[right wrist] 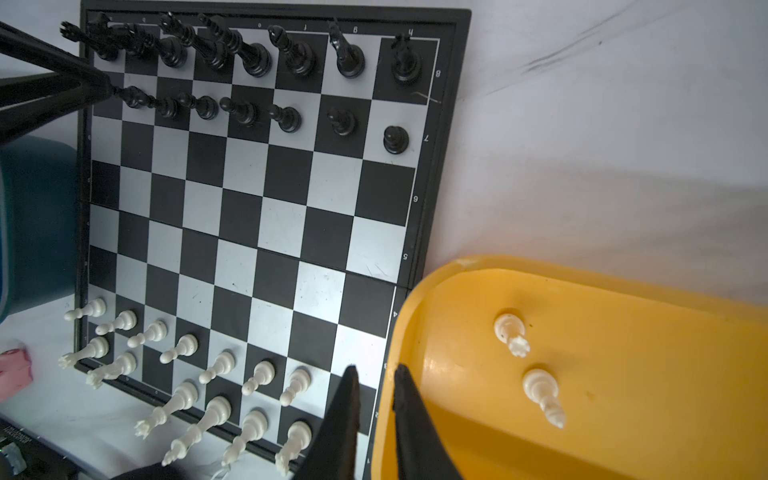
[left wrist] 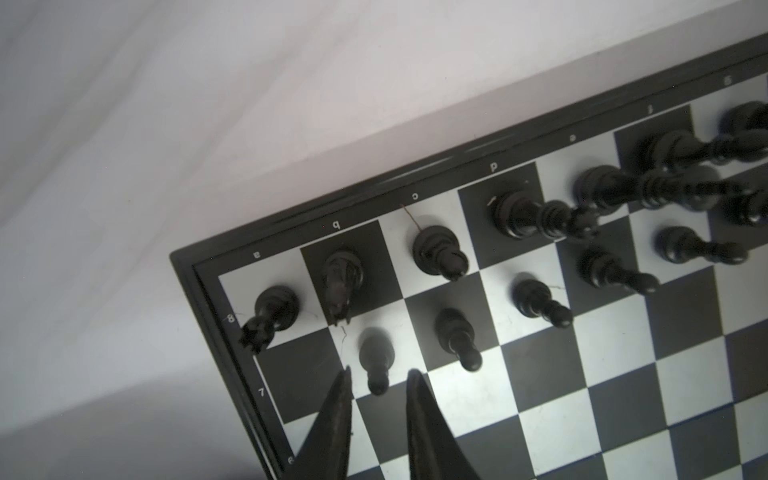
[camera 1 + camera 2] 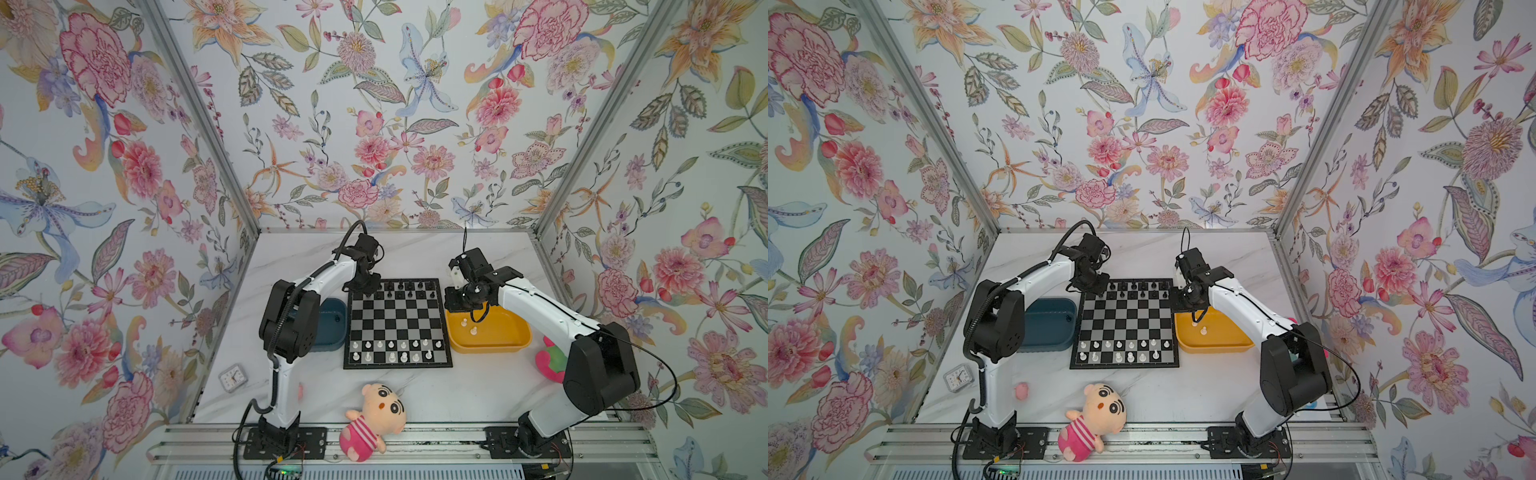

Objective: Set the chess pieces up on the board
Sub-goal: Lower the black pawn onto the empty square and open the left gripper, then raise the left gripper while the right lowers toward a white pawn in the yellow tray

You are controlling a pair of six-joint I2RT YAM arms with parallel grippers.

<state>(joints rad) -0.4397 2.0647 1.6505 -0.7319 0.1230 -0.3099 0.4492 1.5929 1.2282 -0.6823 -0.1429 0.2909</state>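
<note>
The coming move turns on the two white pieces in the yellow tray [image 1: 623, 436]: a rook [image 1: 510, 334] and a slimmer piece [image 1: 541, 390]. They are close together but apart, in the tray's far half toward the board side. Both seem to stand upright, so their long axes point up and a grasp would likely come from above. The right gripper [image 1: 376, 370] hangs over the seam where the tray's rim meets the right edge of the board [image 1: 286, 232]. Its fingers are a narrow gap apart with nothing between them. The two pieces lie off to its tray side, away from the board, and this arm is plainly the nearer one. Only the tray's low wall lies between. The white ranks [image 1: 220, 365] along the board's near edge, which show gaps, stand just on the fingers' other side. The left gripper [image 2: 380, 371] is at the board's far left corner, with its fingertips slightly parted on either side of a black pawn [image 2: 376, 353] standing on b7. There is clearance on each side, so the pawn looks unclamped, and the corner-file square beside it is bare. A blue tray [image 3: 330, 328] sits along the board's left edge. A plush doll [image 3: 372, 419] and a small clock [image 3: 233, 376] lie toward the table's near edge, out of the way.
</note>
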